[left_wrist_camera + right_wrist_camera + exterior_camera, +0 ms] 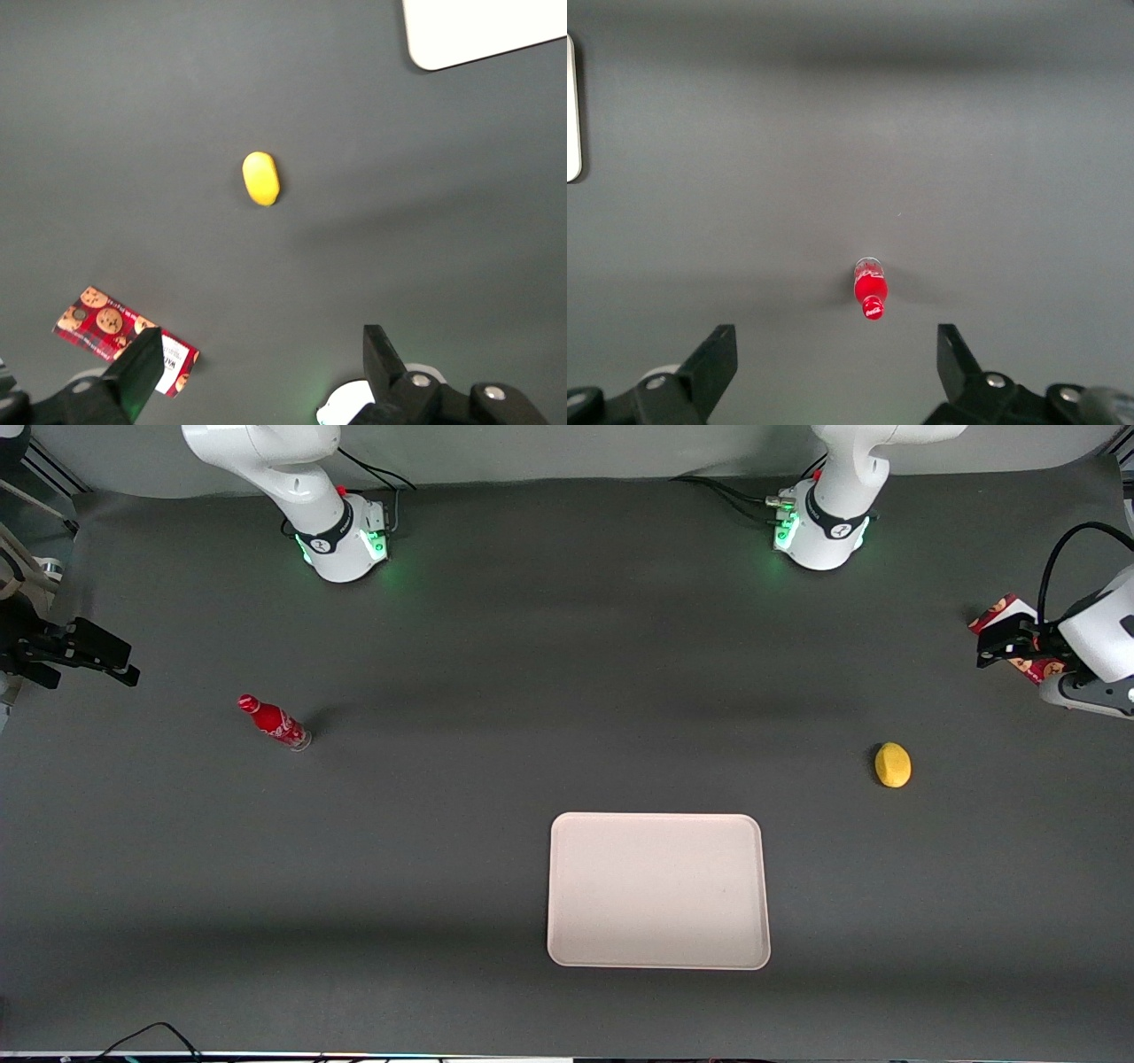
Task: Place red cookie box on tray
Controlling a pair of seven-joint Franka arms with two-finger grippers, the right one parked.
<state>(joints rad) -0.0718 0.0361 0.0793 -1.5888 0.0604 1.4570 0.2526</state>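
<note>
Covering the whole scene is a dark grey table (496,646) with a matte mat-like surface; at its farthest edge from the front camera a pale grey wall or backdrop begins, and some black cables lie at the nearest edge. Two white arm bases with green lights stand on the far part of the table.

The only container is the tray (657,957), pale cream, rectangular with rounded corners and a low rim. It lies flat on the part of the table near the front camera, and nothing is in it.

The red cookie box (997,614) lies flat on the table at the working arm's end, farther from the front camera than the tray and well apart from it. In the front view the arm covers a part of it. In the left wrist view the box (111,329) shows its dark-red cookie print and white label end.

The gripper (261,367) hangs above the table at this same end, near the box, with its fingers (142,363) spread wide and holding nothing.

A yellow lemon (892,764) lies between the box and the tray. A small red bottle (273,722) stands toward the parked arm's end.
</note>
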